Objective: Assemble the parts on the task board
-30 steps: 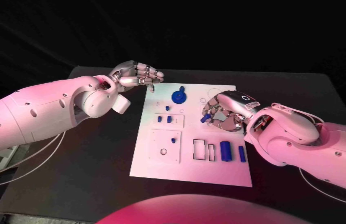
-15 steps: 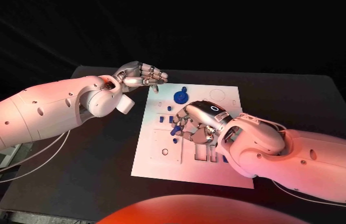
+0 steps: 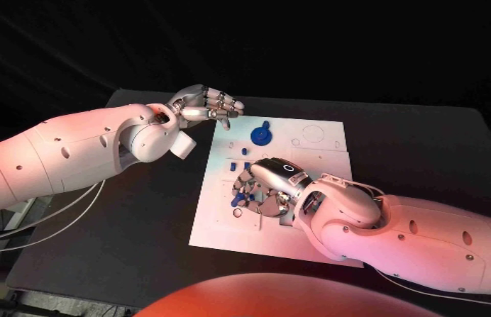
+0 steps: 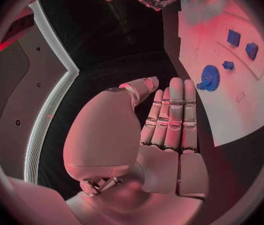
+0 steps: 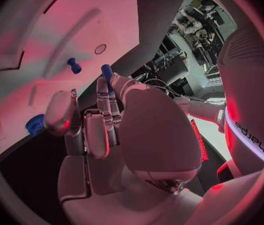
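Observation:
The white task board [image 3: 328, 136] lies in the middle of the black table. My right hand [image 3: 271, 186] hangs over its left middle and pinches a small blue peg [image 3: 238, 199] at its fingertips; the right wrist view shows that peg [image 5: 107, 73] just above the board [image 5: 76, 20]. A blue gear [image 3: 261, 133] sits at the board's far end, with small blue blocks [image 3: 234, 165] between it and my right hand. My left hand [image 3: 210, 105] hovers at the board's far left corner, fingers side by side, holding nothing. The left wrist view shows the gear [image 4: 209, 78] and two blocks [image 4: 234, 37].
Another blue peg [image 5: 74, 65] stands in the board close to my right hand's fingertips. Bare black table [image 3: 153, 218] runs along the board's left side and past its right edge. My right forearm [image 3: 399, 235] covers the board's near right part.
My right hand has carried the blue peg from the board's right middle across to its left middle, nearer to me. The left hand has stayed at the far left corner.

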Robot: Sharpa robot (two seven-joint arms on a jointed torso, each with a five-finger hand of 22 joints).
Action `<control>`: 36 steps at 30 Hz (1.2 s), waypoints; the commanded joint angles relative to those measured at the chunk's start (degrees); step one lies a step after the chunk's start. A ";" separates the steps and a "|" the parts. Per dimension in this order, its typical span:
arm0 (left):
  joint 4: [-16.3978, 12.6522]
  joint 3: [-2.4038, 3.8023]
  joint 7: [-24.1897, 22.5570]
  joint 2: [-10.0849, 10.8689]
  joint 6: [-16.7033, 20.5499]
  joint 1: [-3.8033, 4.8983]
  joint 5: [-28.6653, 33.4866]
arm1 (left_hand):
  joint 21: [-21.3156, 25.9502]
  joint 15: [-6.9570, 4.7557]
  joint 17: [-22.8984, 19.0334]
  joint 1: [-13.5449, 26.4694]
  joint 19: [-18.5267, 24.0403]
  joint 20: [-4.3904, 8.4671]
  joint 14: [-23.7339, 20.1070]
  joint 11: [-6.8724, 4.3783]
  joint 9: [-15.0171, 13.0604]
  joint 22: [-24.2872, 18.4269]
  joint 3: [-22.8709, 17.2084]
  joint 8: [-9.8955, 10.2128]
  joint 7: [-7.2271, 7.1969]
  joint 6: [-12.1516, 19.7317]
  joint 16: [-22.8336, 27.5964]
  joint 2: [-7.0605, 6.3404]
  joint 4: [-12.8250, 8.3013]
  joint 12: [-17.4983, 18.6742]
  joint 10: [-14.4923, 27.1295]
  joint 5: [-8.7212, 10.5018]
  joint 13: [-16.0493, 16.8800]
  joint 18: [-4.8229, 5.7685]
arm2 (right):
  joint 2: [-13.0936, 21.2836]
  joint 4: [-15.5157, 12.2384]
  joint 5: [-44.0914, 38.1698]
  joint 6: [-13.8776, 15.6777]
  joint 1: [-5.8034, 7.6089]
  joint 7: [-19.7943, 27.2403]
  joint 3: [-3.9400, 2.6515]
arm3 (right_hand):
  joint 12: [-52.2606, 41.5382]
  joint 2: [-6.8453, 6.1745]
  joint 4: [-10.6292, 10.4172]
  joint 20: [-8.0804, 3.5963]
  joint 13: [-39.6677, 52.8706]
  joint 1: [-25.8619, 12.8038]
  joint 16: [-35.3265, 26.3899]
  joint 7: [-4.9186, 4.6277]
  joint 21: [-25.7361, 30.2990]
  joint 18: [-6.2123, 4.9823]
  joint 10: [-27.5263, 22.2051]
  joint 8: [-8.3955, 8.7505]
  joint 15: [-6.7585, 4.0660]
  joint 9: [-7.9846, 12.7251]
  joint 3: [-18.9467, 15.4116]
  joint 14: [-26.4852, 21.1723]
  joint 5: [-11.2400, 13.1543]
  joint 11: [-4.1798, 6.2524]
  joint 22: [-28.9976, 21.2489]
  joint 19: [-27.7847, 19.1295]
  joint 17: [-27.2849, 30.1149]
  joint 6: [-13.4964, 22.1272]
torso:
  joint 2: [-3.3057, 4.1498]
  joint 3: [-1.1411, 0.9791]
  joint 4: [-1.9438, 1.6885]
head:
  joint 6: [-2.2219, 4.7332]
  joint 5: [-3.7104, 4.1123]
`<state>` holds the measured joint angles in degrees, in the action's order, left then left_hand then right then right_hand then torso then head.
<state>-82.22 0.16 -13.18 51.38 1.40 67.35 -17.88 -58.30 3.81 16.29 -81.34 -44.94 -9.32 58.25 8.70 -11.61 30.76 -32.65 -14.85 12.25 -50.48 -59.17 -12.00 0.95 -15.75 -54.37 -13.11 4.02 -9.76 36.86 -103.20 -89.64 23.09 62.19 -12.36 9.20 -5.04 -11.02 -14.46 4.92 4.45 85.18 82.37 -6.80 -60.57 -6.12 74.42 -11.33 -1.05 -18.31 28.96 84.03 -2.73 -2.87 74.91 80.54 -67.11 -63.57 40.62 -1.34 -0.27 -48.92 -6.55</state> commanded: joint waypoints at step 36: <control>-0.31 0.02 -0.05 0.11 -1.03 0.03 0.35 | 0.31 0.24 -0.07 0.04 0.10 -0.14 0.02 0.09 -0.09 -0.07 0.19 0.13 0.07 0.16 0.27 0.40 -0.19 -0.12 0.36 -0.02 0.02 -0.81 | -1.62 1.64 -3.23 -7.50 -0.83 -3.03 0.24 | 0.53 0.06 0.08 -0.20 0.05 -0.80 -0.08 0.13 0.86 0.67 0.20 -0.54 -0.16 -4.78 0.39 1.80 -0.14 -0.24 6.72 -0.27 0.41 0.49 | 0.02 -0.01 -0.01 | -0.80 -0.43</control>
<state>-82.35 0.15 -12.99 51.54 1.17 67.35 -17.88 -58.30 3.81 16.29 -81.34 -44.94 -9.32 58.25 8.70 -11.61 30.77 -32.65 -14.85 12.25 -50.48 -59.17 -12.00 0.95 -15.75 -54.38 -13.11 4.02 -9.76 35.38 -101.44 -90.82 16.78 61.51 -13.89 9.38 -4.81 -11.17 -14.47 4.92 4.45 85.02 82.37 -6.71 -60.01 -6.14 74.42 -11.74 -1.04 -18.36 28.95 84.03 -2.51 -2.88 74.94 80.53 -66.77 -63.06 40.65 -1.32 -0.29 -49.70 -7.00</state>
